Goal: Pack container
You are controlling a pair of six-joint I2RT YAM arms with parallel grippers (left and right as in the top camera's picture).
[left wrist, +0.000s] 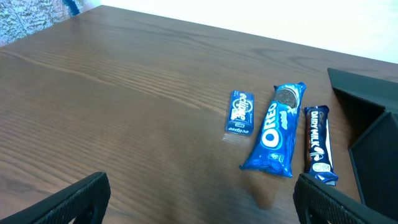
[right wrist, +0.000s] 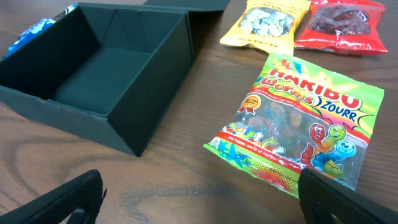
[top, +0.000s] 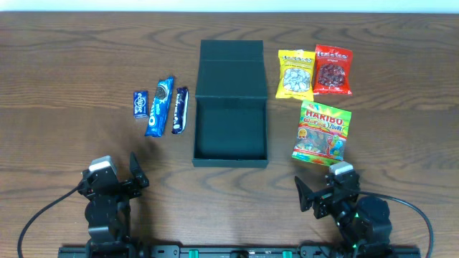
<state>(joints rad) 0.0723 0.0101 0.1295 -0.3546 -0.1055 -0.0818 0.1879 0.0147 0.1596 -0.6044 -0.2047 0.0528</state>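
Currently left end effector (top: 115, 173) and right end effector (top: 328, 186) both gape wide near the open container (top: 231, 129).

On the wooden bench (top: 72, 57), a blue packet (top: 141, 104), Oreo pack (top: 160, 107) and Dairy Milk bar (top: 180, 110) are laid left of the container (top: 231, 132); a yellow bag (top: 295, 74), red bag (top: 333, 70) and Haribo bag (top: 323, 133) are laid to its right.

Left arm (top: 107, 215) and right arm (top: 366, 226): matte black, boxy. Pale grey block (top: 102, 167) just behind left claw (top: 109, 179), another behind right claw (top: 328, 188); thin black cables (top: 50, 203) loop away farther back. Small green light (top: 353, 213) behind right claw.
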